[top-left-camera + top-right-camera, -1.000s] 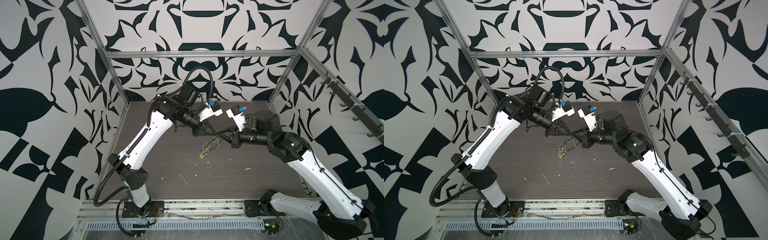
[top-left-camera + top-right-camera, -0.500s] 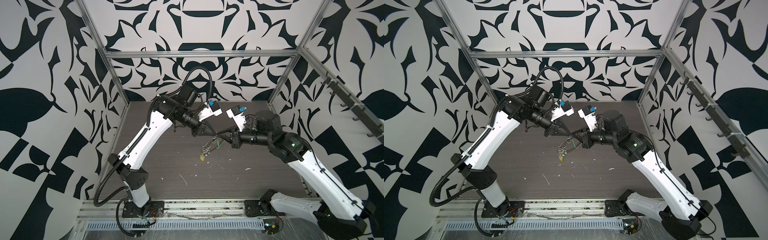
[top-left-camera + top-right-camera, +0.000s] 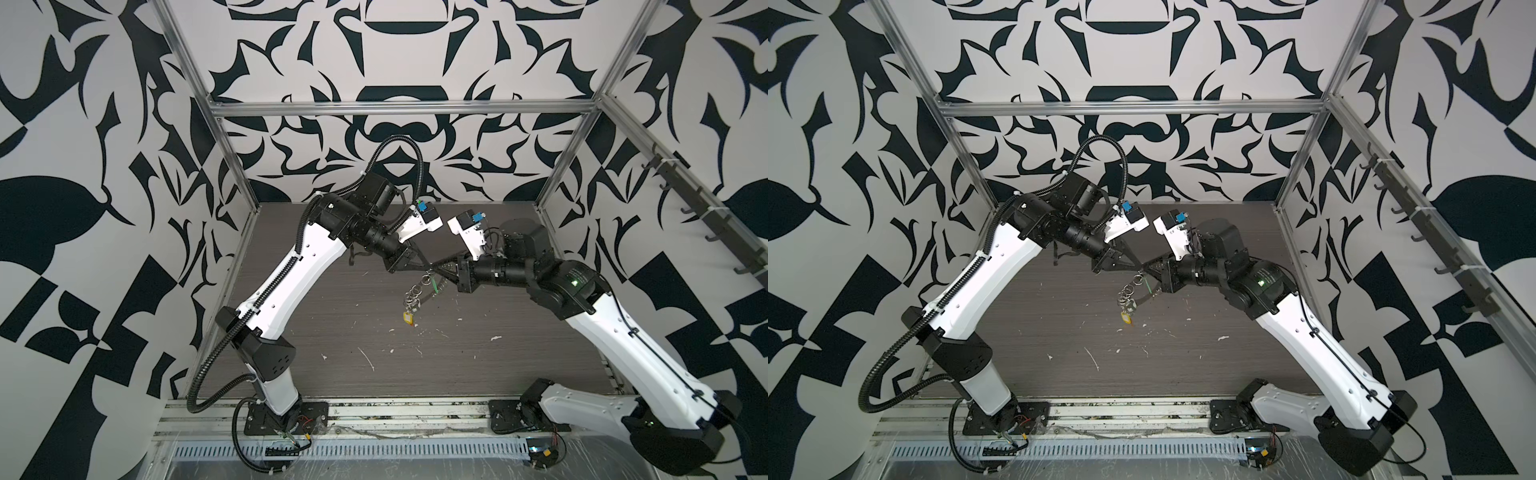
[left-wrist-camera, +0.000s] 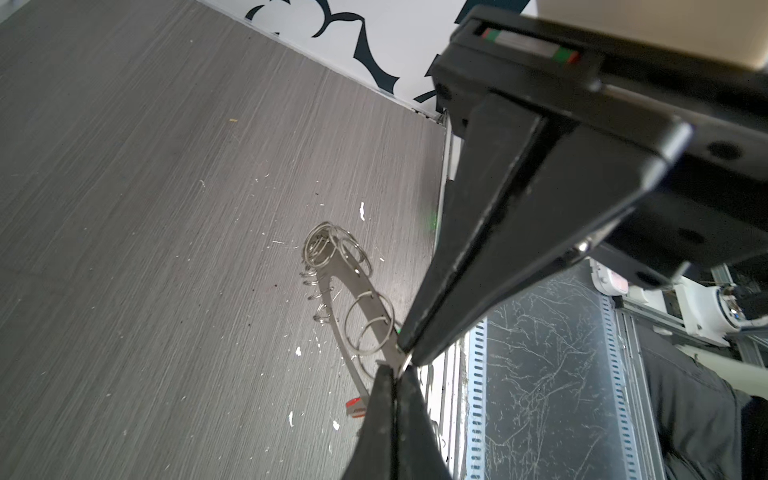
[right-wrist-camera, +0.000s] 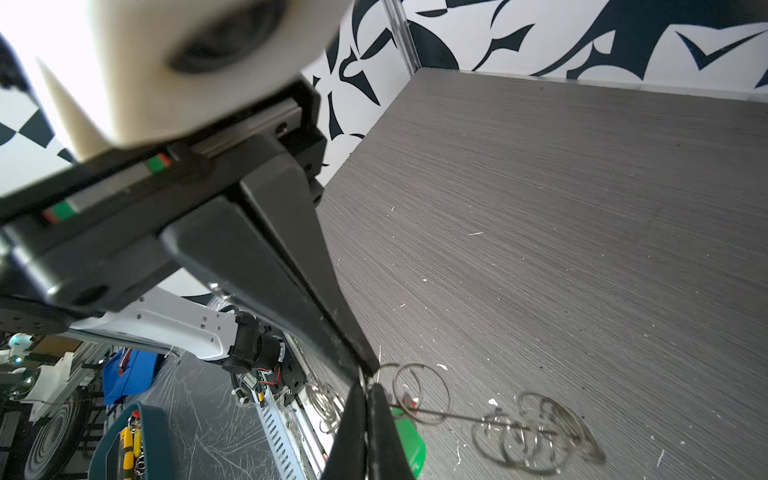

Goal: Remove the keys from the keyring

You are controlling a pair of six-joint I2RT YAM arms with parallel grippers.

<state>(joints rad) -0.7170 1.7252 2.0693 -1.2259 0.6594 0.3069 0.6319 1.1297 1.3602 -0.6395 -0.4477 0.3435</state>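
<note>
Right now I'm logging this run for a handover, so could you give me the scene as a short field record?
left hand: shut on flat grey metal keyring, at its rim
right hand: shut, tip to tip with left hand
keyring: hangs from the hands over dark wood-grain table
tags on it: yellow plastic tag, green plastic tag

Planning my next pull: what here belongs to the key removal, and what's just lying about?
Job: keyring, pinched mid-air by left gripper and right gripper; its yellow tag and green tag.
Lying about: white scraps on the table; hook rack on the side wall.
</note>
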